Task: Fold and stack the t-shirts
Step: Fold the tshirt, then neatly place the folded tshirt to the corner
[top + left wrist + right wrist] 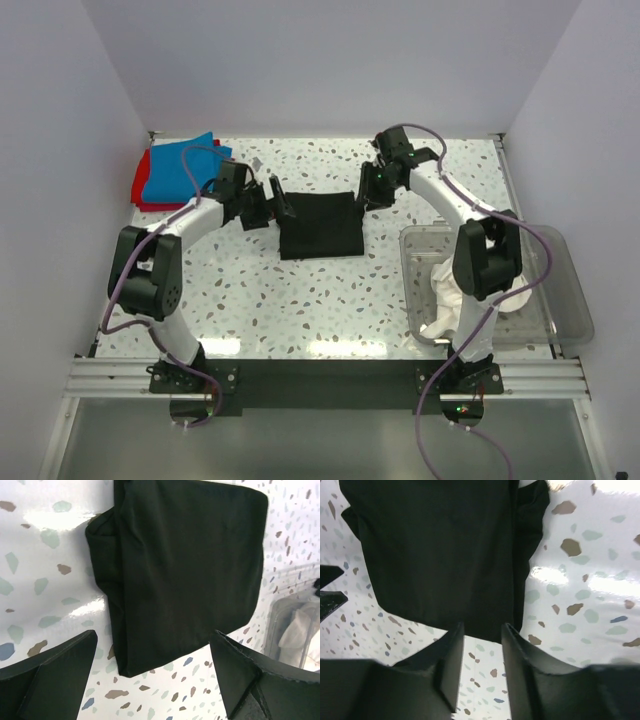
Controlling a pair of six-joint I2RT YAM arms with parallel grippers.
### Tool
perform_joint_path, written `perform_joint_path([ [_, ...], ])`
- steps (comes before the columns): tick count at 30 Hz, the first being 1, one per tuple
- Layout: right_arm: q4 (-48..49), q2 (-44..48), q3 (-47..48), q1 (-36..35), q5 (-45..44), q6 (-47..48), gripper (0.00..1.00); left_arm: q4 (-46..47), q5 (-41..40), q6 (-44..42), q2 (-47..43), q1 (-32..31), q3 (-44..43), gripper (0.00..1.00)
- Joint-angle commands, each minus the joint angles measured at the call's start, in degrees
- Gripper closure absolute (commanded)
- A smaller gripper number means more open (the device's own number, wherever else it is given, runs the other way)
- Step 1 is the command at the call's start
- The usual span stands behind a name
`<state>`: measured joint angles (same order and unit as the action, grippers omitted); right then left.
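Folded black t-shirt (320,226) flat on the bench (330,300), a pincer at either side.
Far left, a blue t-shirt (182,165) lies on a red t-shirt (142,192). The left pincer (155,635) is released, jaws wide. The right pincer (482,627) has its fingers narrowly parted, grasping nothing. White t-shirts (447,292) sit in the clear bin (565,295).

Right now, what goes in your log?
black shirt: folded flat | left gripper: open, empty | right gripper: narrowly parted, empty | blue shirt: on red shirt

Matt black cloth t-shirt (190,570) on glossy speckled table (40,580); clear plastic bin (568,285)
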<state>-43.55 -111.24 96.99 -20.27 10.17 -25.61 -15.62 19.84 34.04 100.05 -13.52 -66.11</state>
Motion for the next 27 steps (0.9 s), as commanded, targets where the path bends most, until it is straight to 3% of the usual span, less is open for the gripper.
perform_joint_path([
  [1,4.7,0.8,-1.4,-0.6,5.2,-1.6,0.63,9.5,5.1,1.0,-3.2,0.9,1.4,0.00],
  [3,5.6,-0.3,-2.2,-0.6,5.9,-2.2,0.67,12.3,7.4,2.3,-3.5,1.9,3.9,0.00],
  [6,6.0,-2.9,-2.1,-0.6,6.8,-2.2,0.81,17.9,10.5,4.2,-4.2,3.4,7.0,0.00],
  [7,5.9,-3.6,-2.2,-0.6,7.1,-2.2,0.93,19.1,11.0,4.3,-4.2,3.7,7.6,0.00],
  [9,5.9,-5.4,-2.5,-0.7,7.3,-2.3,1.00,19.4,11.2,3.4,-4.3,4.0,8.4,0.00],
  [15,6.6,-10.0,-3.3,-0.7,8.8,-2.3,1.00,16.6,9.1,-0.1,-3.2,4.0,8.1,0.00],
  [27,-2.1,-16.7,-0.1,-0.7,-0.9,0.9,1.00,21.6,7.7,0.1,1.0,4.0,12.0,0.00],
])
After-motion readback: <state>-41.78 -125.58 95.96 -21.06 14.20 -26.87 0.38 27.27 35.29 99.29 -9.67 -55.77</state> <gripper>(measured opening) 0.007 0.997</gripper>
